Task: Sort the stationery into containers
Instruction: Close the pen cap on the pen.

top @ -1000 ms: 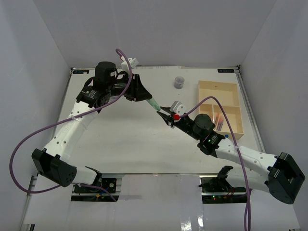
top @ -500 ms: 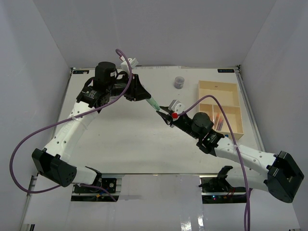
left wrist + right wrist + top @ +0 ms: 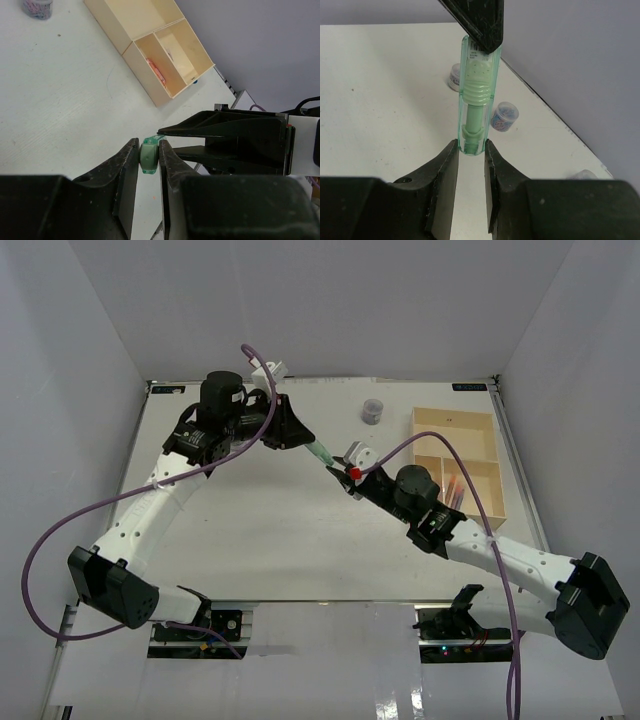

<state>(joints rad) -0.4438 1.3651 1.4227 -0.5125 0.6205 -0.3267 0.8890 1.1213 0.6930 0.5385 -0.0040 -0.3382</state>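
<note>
A translucent green pen (image 3: 320, 453) hangs above the table's middle, held between both arms. My left gripper (image 3: 305, 440) is shut on its cap end, which shows in the left wrist view (image 3: 149, 155). My right gripper (image 3: 340, 472) has come in from the other side. In the right wrist view the pen (image 3: 478, 95) has only its very tip between that gripper's (image 3: 471, 147) jaws, which are closed to its width. The beige tray (image 3: 455, 430) stands at the right and holds pink and orange pens (image 3: 455, 490) in one small compartment.
A round grey-blue pot (image 3: 373, 411) of clips stands at the back, left of the tray. The right wrist view shows two such pots (image 3: 504, 116) (image 3: 454, 76) on the table. The tray (image 3: 145, 17) and a pot (image 3: 37, 6) show in the left wrist view.
My right gripper has stayed at the pen's free end. My left gripper has closed in on the pen and barely shifted.
</note>
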